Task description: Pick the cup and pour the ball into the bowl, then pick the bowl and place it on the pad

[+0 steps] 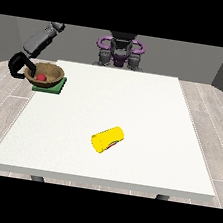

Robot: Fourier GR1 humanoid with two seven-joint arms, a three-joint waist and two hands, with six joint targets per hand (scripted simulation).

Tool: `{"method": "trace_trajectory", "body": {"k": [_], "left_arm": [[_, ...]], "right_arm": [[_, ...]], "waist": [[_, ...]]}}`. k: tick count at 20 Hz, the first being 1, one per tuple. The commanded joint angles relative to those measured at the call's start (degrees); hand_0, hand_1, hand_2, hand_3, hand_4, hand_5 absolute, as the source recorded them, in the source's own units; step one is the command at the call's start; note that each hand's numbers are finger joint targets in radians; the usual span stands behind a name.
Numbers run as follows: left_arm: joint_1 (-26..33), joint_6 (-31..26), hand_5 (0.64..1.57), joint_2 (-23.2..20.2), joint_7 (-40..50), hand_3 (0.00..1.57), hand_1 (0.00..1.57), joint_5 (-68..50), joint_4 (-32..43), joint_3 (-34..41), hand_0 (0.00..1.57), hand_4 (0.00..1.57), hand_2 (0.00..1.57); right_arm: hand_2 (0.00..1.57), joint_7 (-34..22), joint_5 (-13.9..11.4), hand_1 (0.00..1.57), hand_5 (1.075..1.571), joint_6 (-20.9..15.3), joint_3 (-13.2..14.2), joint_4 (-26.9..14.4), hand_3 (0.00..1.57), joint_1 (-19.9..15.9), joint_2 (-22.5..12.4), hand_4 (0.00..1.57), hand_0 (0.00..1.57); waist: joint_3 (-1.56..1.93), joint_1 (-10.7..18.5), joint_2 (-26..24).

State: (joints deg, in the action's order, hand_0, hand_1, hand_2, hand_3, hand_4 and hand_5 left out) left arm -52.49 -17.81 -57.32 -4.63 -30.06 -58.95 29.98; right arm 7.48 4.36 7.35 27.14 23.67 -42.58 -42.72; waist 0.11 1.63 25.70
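We see the brown bowl (44, 71) resting on the green pad (49, 85), the red ball (41, 77) inside it. Our hand at the view's left (16, 64) curls round the bowl's rim. The yellow cup (107, 139) lies tipped on the table (148, 114), well apart from the bowl.

Bench centre: the yellow cup (108, 139) lay on its side there, the only obstacle in the middle area.
Far corner at the view's left: occupied by the green pad (58, 88), the brown bowl (44, 72) on it with the red ball (41, 77) inside, and the robot hand (17, 64) at the bowl's rim.
Bench (148, 119) at the view's right: open surface from far edge to near edge.
Near edge: open along its length.
Between cup and pad: a wide bare strip.
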Motion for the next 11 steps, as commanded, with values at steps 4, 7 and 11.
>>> {"method": "trace_trajectory", "body": {"k": [4,7,11], "left_arm": [[-0.87,-0.81,1.514,-3.75,1.08,0.00,0.00,-2.13,-0.11,2.16,0.00,0.00,0.00],[2.15,1.04,1.515,0.39,0.88,0.00,0.00,-1.47,-2.18,0.29,0.00,0.00,0.00],[3.95,-0.69,1.515,1.03,-1.17,0.00,0.00,-0.53,1.74,-0.11,0.00,0.00,0.00]], "right_arm": [[0.56,-0.10,1.15,0.68,1.531,0.71,1.60,-1.27,0.95,-2.56,-3.97,0.00,0.68],[0.47,-1.29,1.24,0.42,1.500,0.31,1.37,-1.67,0.59,-3.03,-3.52,0.00,0.42],[0.28,-6.24,3.09,0.13,1.467,4.53,1.98,-0.41,0.38,-4.67,-6.23,0.00,0.13]], "waist": [[-0.03,-0.44,2.52],[-0.03,-0.22,-0.14],[-0.10,-1.46,-4.25]]}}
